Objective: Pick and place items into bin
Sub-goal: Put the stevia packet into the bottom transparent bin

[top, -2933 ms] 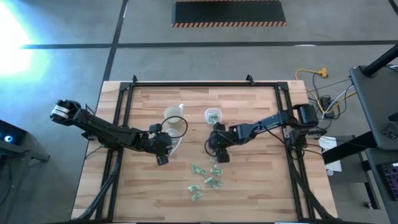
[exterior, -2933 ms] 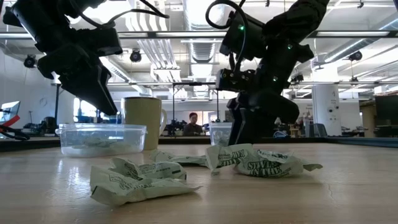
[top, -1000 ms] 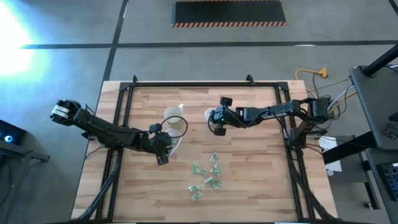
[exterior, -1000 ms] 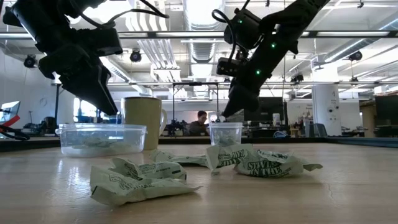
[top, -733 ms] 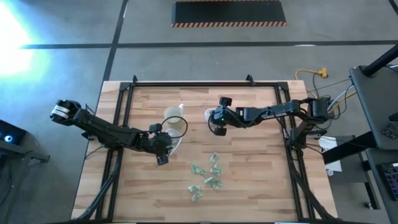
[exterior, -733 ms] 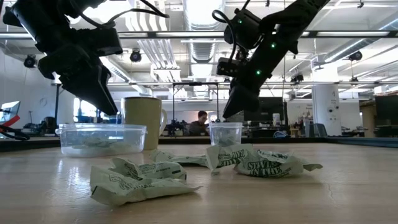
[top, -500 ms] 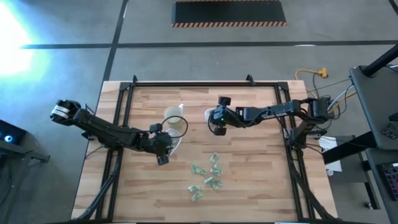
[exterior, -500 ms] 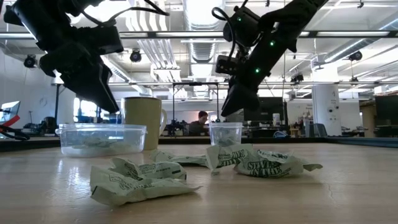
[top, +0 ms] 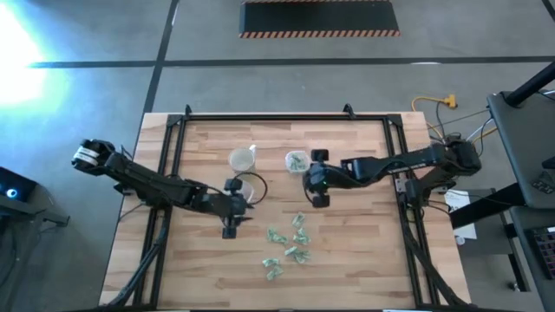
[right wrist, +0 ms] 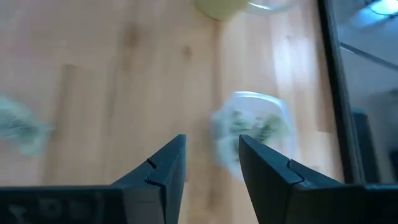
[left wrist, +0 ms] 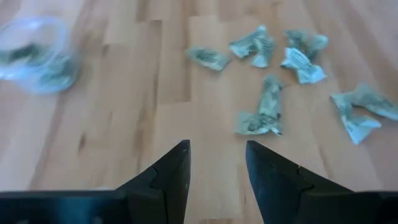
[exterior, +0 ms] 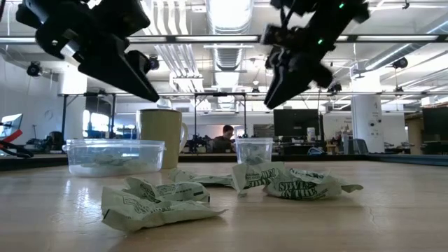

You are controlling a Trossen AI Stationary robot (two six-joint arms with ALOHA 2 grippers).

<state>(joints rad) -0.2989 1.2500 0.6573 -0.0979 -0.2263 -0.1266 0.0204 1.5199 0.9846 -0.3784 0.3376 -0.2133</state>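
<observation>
Several small pale-green and white crinkled wrapped pieces (top: pixel 293 243) lie loose on the wooden table's near middle; they also show in the low view (exterior: pixel 287 180) and the left wrist view (left wrist: pixel 261 115). A small clear container (top: pixel 297 160) holds green pieces and shows past my right fingers (right wrist: pixel 252 127). A wider clear tub (exterior: pixel 114 155) also holds pieces. My left gripper (top: pixel 231 227) is open and empty, above the table left of the pieces (left wrist: pixel 216 165). My right gripper (top: pixel 317 198) is open and empty, above the table between the small container and the pieces (right wrist: pixel 211 162).
A pale yellowish cup (top: pixel 242 159) stands at the far middle, beside the wide tub (top: pixel 249 185). A black frame (top: pixel 260 119) runs along the table's far and side edges. A person sits in the room behind the table (exterior: pixel 225 137).
My right gripper has risen from just over the small container and gone toward the table's near edge, toward the loose pieces. My left gripper has swung toward the table's right, toward the pieces, and has tipped. The pieces on the table have stayed put.
</observation>
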